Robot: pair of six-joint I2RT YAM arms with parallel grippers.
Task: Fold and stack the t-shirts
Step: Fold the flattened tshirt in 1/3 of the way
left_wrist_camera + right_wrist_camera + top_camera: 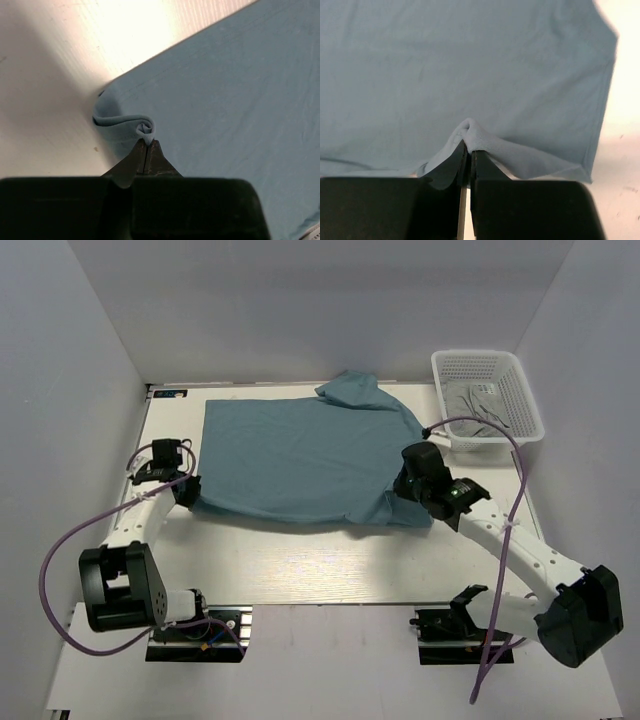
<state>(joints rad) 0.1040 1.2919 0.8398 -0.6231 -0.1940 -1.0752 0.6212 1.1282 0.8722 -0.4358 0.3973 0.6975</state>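
Pale, glossy counter (300,570) has the soft, wrinkly teal-blue t-shirt (300,455) spread flat across the middle, one sleeve bunched at the far edge. A white plastic mesh basket (445,390) holding grey cloth (480,405) sits just off its far right corner. The wrist views show the grips most clearly: the left gripper (146,145) has its jaws clenched on a rolled, ribbed bit of edge, and the right gripper (468,145) has its jaws pinching up a small peak of fabric.

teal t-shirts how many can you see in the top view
1: the dusty teal cloth t-shirt lies spread flat at the centre. Crumpled grey fabric in the white mesh plastic basket at far right may hide other garments; cannot tell.
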